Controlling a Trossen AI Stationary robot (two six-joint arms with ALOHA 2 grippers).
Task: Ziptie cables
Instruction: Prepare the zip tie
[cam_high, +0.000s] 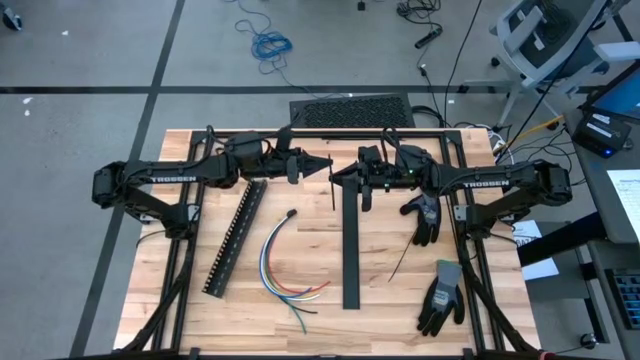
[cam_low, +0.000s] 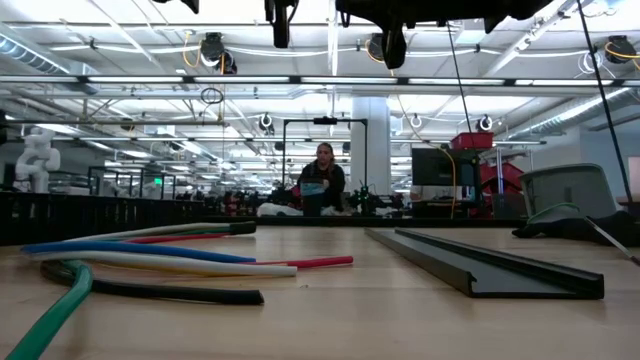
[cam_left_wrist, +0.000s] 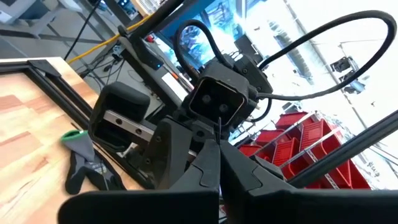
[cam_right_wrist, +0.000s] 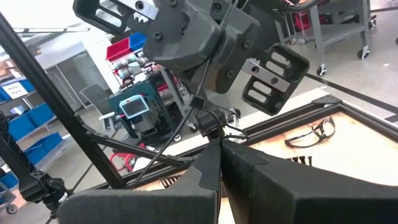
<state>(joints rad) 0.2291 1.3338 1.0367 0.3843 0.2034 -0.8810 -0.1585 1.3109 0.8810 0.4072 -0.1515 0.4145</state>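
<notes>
Grey concrete floor (cam_high: 90, 60) with dark seams, coiled blue cord (cam_high: 268, 44) at twelve o'clock, office chair (cam_high: 548, 40) at two o'clock, bright ceiling lights (cam_low: 330, 45), seated person (cam_low: 322, 180) beyond.

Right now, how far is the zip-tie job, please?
Done: nothing shows as tied; the cables lie loose and fanned on the table. In hand: both grippers, left gripper and right gripper, meet shut above the table on a thin black strip. Left: wrapping and tightening it around the cables.
</notes>
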